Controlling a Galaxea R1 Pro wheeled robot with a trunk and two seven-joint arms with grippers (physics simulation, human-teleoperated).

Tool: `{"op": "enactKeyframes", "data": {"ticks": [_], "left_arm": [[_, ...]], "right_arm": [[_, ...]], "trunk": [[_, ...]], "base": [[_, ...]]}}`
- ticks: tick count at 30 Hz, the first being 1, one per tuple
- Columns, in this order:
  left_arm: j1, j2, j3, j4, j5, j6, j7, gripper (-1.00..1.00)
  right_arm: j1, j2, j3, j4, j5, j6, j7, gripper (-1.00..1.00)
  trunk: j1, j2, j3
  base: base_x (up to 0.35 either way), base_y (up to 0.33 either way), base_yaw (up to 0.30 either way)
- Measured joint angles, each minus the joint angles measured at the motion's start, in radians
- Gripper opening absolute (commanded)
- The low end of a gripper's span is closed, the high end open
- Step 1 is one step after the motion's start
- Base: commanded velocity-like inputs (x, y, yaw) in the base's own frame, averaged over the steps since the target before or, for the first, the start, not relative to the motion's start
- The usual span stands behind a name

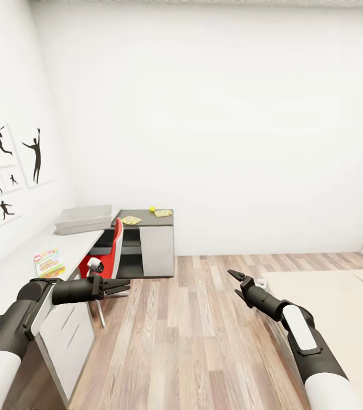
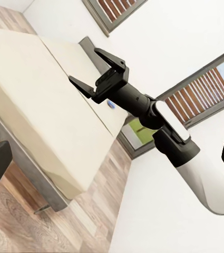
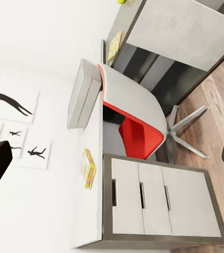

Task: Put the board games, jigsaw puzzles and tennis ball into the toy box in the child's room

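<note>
Head view: board game (image 1: 49, 263) lengthwise along table (image 1: 10, 273)

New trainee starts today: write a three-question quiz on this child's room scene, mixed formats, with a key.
1. True or false: the board game lies on the white table, nearer the robot than the toy box.
2. Multiple choice: the tennis ball rests on A) the floor, B) the dark desk section past the red chair, C) the bed.
3. Fill in: the jaws of the right gripper stand ____.

Key: 1 true; 2 B; 3 open, holding nothing. The left gripper also holds nothing, and its jaws are open.
</note>
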Motion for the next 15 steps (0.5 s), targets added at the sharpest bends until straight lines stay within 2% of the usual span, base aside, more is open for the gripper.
{"op": "enactKeyframes", "data": {"ticks": [10,15], "left_arm": [[0.000,0.000,0.000,0.000,0.000,0.000,0.001,1.00],[0.001,0.000,0.000,0.000,0.000,0.000,0.001,1.00]], "right_arm": [[0.000,0.000,0.000,0.000,0.000,0.000,0.000,1.00],[0.000,0.000,0.000,0.000,0.000,0.000,0.000,1.00]], "trunk": [[0.000,0.000,0.000],[0.000,0.000,0.000]], "base": [[-0.031,-0.005,0.000],[-0.070,-0.141,0.000]]}}
